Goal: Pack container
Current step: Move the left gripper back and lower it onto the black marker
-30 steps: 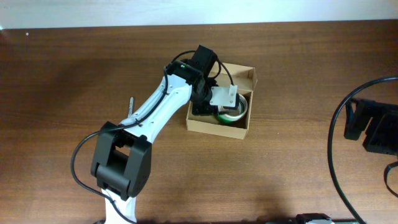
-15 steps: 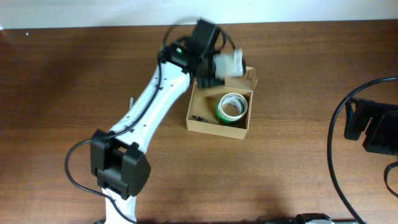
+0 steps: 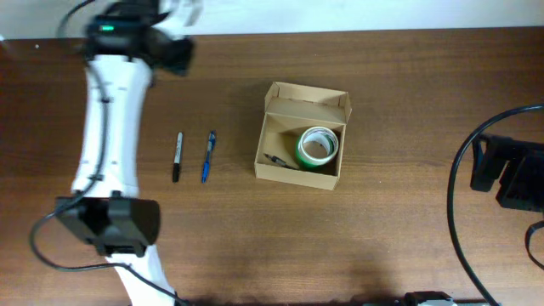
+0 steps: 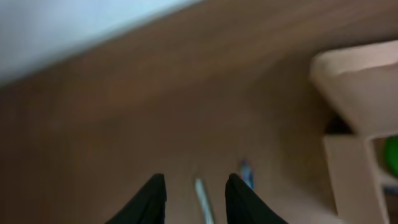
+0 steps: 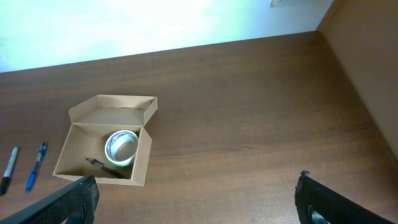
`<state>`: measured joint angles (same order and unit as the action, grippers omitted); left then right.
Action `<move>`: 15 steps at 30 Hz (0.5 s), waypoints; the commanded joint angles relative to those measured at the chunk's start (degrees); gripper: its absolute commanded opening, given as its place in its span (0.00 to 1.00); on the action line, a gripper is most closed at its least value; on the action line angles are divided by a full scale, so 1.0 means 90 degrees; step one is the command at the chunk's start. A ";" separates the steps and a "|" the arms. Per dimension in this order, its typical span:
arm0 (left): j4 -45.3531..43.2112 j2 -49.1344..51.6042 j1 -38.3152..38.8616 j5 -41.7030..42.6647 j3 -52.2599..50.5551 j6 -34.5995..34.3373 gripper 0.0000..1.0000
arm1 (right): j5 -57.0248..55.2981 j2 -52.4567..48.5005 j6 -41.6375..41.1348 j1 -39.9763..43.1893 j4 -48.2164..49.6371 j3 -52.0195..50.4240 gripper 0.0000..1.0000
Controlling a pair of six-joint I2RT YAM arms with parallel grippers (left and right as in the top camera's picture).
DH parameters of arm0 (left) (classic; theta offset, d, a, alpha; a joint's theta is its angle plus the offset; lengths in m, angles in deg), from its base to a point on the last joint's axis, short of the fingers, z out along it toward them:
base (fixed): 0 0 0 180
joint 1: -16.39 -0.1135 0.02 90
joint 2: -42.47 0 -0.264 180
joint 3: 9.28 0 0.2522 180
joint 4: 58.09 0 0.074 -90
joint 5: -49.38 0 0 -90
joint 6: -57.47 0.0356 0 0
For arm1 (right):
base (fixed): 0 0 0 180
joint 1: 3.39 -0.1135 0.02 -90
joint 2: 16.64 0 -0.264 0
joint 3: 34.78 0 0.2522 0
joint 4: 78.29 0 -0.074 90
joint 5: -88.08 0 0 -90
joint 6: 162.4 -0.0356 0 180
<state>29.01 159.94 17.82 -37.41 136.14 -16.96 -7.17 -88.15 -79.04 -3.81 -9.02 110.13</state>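
Brown wooden bench [image 3: 408, 238] | tan cardboard box [image 3: 296, 176] mid-bench, flap up, well apart from every edge | left gripper [image 4: 196, 180] over far-left corner, parted, empty | right gripper [image 5: 198, 180] by right edge, spread wide, empty

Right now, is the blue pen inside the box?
No, the blue pen lies outside, left of the box, beside a black marker.

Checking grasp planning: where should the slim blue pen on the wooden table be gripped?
Mid-barrel of the blue pen, from straight above, fingers closing across its width; it lies flat, clear of the black marker beside it.
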 commanded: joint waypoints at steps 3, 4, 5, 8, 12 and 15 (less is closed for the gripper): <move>0.0576 0.0109 -0.0580 0.0410 -0.0270 -0.0454 0.31 | -0.0032 0.0005 0.0049 -0.0041 -0.0036 0.0073 0.99; 0.0644 0.0117 -0.0646 0.0410 -0.0379 -0.0338 0.31 | -0.0032 0.0005 0.0049 -0.0041 -0.0036 0.0073 0.99; 0.0687 0.0117 -0.0687 0.0410 -0.0525 -0.0180 0.31 | -0.0032 -0.0007 0.0049 -0.0041 -0.0036 0.0073 0.99; 0.0617 0.0126 -0.0719 0.0410 -0.1083 0.0219 0.32 | -0.0027 -0.0029 0.0049 -0.0041 -0.0036 0.0073 0.99; 0.0197 0.0129 -0.0719 0.0512 -0.2120 0.0340 0.36 | 0.0041 -0.0049 0.0049 -0.0041 -0.0036 0.0073 0.99; -0.0019 0.0129 -0.0719 0.0731 -0.2849 0.0427 0.40 | 0.0041 -0.0053 0.0049 -0.0041 -0.0039 0.0073 0.99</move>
<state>29.71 160.14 11.44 -33.52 114.93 -15.23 -7.13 -88.48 -78.88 -3.81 -9.00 110.13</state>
